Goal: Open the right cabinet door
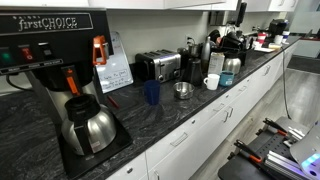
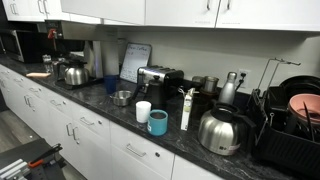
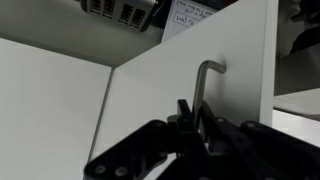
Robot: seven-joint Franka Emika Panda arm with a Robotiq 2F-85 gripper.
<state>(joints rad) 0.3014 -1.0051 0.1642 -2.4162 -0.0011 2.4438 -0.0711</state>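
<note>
In the wrist view, the gripper (image 3: 198,113) fingers are clamped on the metal bar handle (image 3: 209,76) of the white cabinet door (image 3: 150,105), which stands ajar above the bench.

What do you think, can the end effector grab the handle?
Probably yes. In the wrist view the end effector sits right at the handle on the white door, with nothing between them.

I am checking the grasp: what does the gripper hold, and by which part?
The gripper seems to hold the cabinet door handle, by the lower end of its bar.
</note>
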